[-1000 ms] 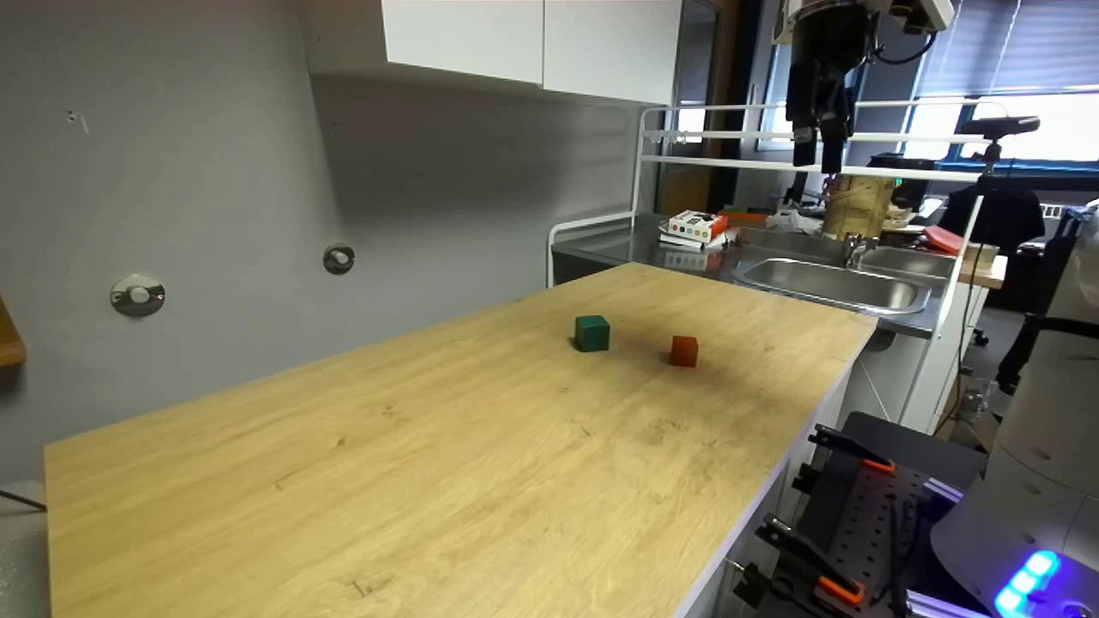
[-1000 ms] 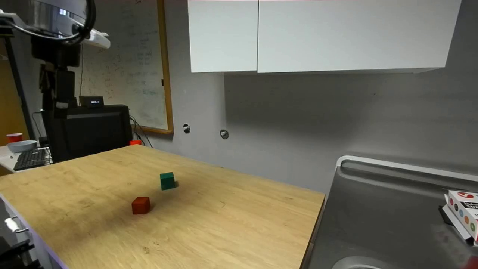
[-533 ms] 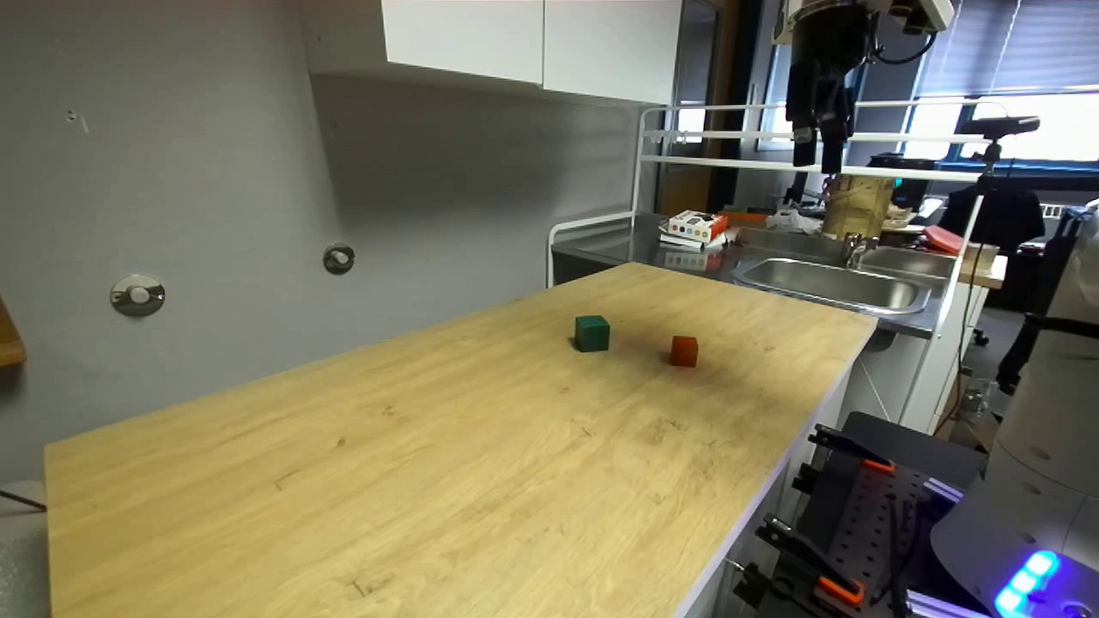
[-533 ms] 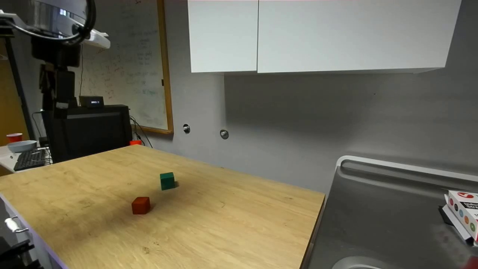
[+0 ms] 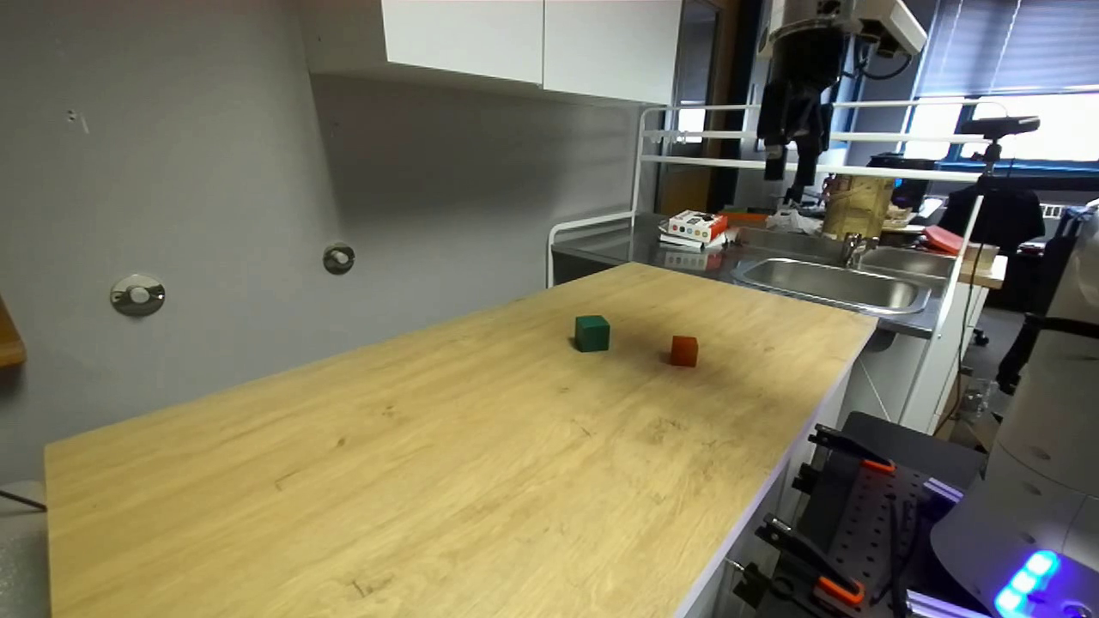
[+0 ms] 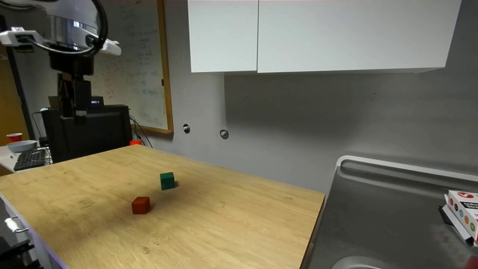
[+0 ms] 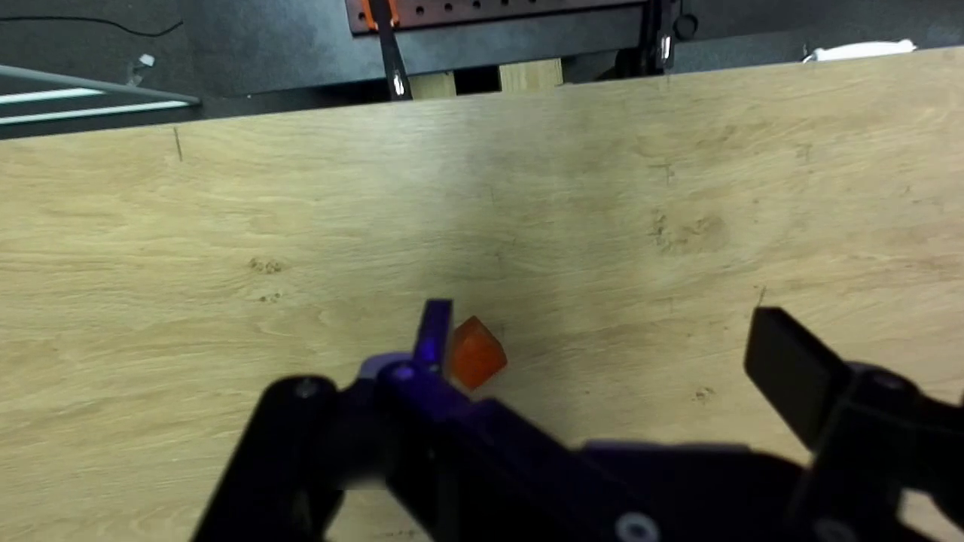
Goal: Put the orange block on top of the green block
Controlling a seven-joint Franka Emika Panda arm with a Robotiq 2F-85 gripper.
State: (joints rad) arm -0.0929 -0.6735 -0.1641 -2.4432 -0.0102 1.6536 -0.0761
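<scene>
Some room between orange block [image 6: 140, 206], green block [image 6: 167, 181], tabletop [image 6: 239, 231] edges; fingers [image 7: 792, 374] wide apart, empty.

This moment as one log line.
gripper: open, above table | orange block: on table, ungripped | green block: on table | stacking: not done

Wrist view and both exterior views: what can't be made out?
Orange block: partly hidden in wrist view by one finger of the gripper.
Green block: not seen in the wrist view; covered or out of frame, can't tell.
Whiteboard: too faint to read in an exterior view.
Box: cut by an exterior view's right edge.
</scene>
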